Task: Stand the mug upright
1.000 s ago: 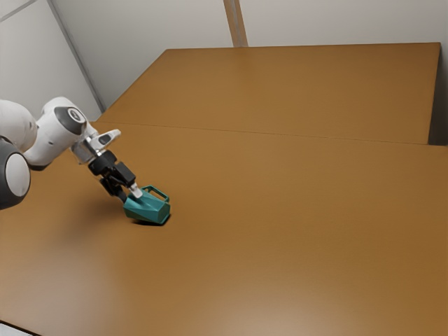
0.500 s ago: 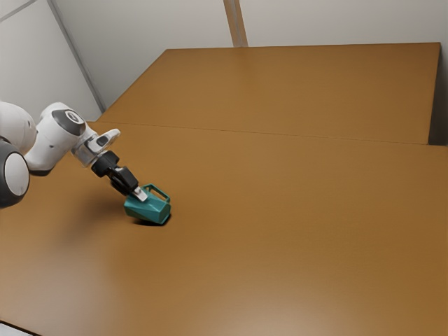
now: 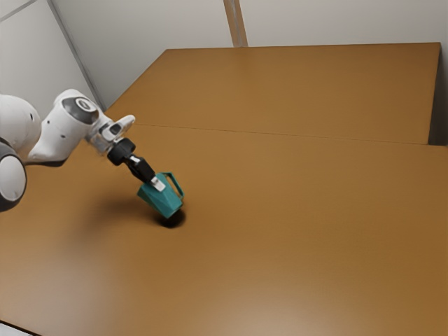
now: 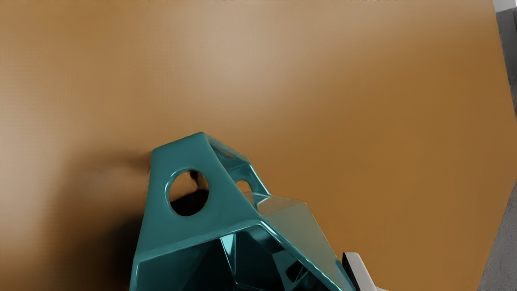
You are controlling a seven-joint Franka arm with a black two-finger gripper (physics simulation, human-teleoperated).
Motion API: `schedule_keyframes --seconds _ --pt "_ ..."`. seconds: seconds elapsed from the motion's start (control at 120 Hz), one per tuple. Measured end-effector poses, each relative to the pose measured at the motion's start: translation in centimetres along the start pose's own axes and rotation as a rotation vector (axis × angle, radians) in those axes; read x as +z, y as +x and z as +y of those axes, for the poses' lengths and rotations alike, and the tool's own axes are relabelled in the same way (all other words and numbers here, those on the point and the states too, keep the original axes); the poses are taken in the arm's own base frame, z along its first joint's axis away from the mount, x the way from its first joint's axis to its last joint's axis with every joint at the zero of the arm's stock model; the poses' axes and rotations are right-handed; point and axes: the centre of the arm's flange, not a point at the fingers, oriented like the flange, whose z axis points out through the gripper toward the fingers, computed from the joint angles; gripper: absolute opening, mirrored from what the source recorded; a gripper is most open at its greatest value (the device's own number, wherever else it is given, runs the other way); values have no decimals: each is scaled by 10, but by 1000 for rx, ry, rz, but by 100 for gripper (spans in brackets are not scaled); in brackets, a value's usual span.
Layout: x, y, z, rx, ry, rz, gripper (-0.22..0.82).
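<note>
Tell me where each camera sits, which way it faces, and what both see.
Exterior view: beside the arm, looking down at a slant across the table; arm and hand reach in from this view's left, to the mug.
Wrist view: on the hand, looking past the mug toward the table; one fingertip shows beside the mug.
Shared: mug, table, a finger.

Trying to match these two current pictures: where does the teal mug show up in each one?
Exterior view: the teal mug is toward that view's left, tilted, held by the gripper.
Wrist view: the mug is close up, against a pale fingertip, its opening visible.
Shared landmark: the dark shadow on the brown tabletop.
</note>
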Motion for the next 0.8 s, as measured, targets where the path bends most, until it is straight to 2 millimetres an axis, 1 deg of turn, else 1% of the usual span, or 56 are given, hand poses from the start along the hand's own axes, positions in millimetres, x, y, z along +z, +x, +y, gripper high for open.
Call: schedule_keyframes --seconds 0.075,0.167,0.267,0.308,0.4,0.508,0.6,0.658,0.717,0.8 --pt "7 12 18 29 11 -15 -17" --pt "23 31 38 70 64 -64 -18" --pt "45 55 60 134 172 -154 -18" --pt "50 64 67 161 232 -192 -18" --pt "55 73 71 196 356 -264 -18" --pt "56 83 73 237 493 -326 -18" --pt "51 99 75 278 597 -348 -18" --pt "53 108 77 303 647 -358 -18" --pt "55 114 77 321 688 -359 -18" --pt "51 119 76 336 737 -337 -18"
